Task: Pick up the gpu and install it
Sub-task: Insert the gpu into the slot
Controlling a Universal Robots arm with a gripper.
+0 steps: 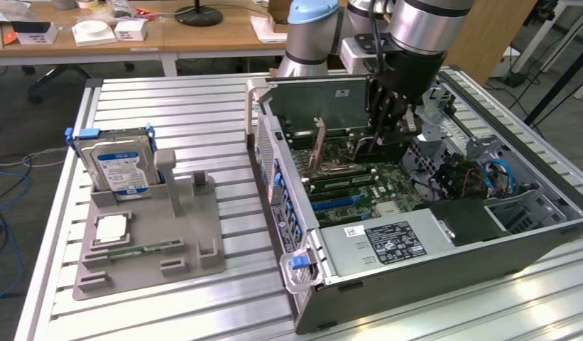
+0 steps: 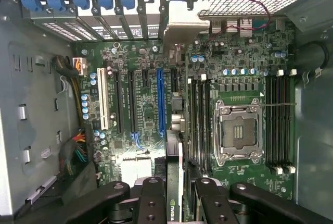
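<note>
My gripper (image 1: pixel 378 138) reaches down into the open computer case (image 1: pixel 415 284) and is shut on the gpu (image 1: pixel 322 142), a thin dark card held on edge. In the wrist view the gpu (image 2: pixel 172 209) runs edge-on between the two black fingers (image 2: pixel 151 198), with a green logo on its edge, and my gripper (image 2: pixel 176 182) holds it above the motherboard (image 2: pixel 145 114). The card hangs just beside the long blue slot (image 2: pixel 161 99), with its far end reaching toward the rear bracket openings (image 2: pixel 171 23). I cannot tell whether its lower edge touches a slot.
Black slots and a white slot (image 2: pixel 102 99) lie beside the blue one, and the empty processor socket (image 2: pixel 239 133) sits between memory slots. On the exterior view's left, a grey fixture (image 1: pixel 201 234) holds a hard drive (image 1: pixel 121 163), a chip (image 1: pixel 111 229) and a memory stick (image 1: pixel 144 249).
</note>
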